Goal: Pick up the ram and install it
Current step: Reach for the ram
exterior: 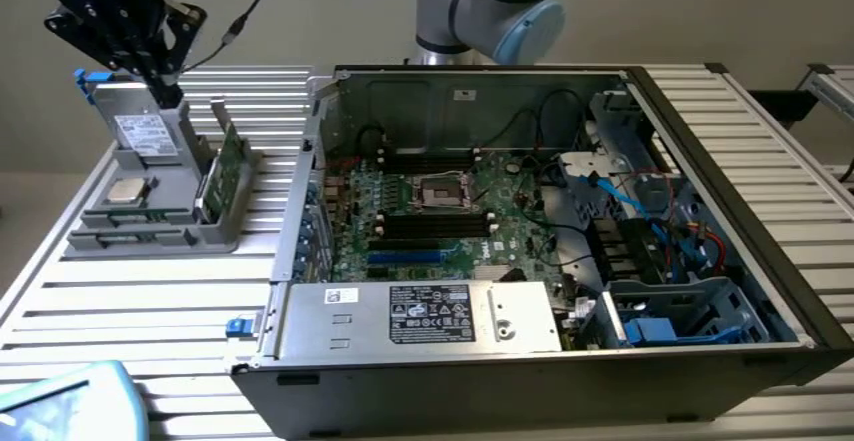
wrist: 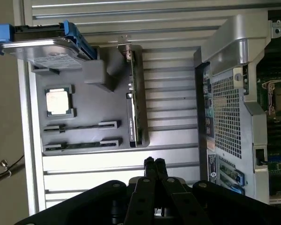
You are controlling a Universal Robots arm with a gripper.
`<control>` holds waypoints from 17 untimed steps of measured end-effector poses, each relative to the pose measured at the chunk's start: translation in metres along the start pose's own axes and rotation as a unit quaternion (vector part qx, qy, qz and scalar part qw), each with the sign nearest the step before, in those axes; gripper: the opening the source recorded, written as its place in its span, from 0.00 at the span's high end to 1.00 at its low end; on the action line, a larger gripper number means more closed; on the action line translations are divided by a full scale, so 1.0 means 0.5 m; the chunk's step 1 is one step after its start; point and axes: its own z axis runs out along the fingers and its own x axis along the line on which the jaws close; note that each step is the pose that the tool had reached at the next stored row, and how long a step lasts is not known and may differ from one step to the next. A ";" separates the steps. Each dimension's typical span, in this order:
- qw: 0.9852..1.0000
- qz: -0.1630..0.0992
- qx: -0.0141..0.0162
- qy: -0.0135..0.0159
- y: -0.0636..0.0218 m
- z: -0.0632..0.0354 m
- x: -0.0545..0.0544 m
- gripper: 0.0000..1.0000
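Dark-green thin circuit-board ram [wrist: 133, 103]: likely light, stiff, fragile; pinch its long top edge.
Black claw [wrist: 154, 162]: pressed together, empty, 12 o'clock of ram, exterior view.

Open computer case [exterior: 534, 393] beside grey tray [exterior: 147, 241] holding processor [exterior: 127, 190] and drive [exterior: 144, 136].

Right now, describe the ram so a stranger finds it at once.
On the exterior view's left, beside the open black computer case, sits a grey plastic parts tray. Along its front edge stand the long, thin dark-green ram sticks, on edge, unlike the flat square silver processor and boxy grey drive.
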 end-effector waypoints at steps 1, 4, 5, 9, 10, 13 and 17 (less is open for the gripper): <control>1.000 0.000 0.000 0.000 -0.001 0.000 0.009 0.89; 1.000 0.000 0.000 0.000 -0.004 -0.001 0.036 0.89; 1.000 0.000 0.000 0.000 -0.005 -0.001 0.046 0.89; 1.000 0.000 0.000 0.000 -0.009 -0.002 0.082 0.89; 1.000 0.000 0.000 0.000 -0.011 -0.002 0.091 0.89; 1.000 0.000 0.000 0.000 -0.014 -0.003 0.117 0.89; 1.000 0.000 0.000 0.000 -0.018 -0.004 0.153 0.89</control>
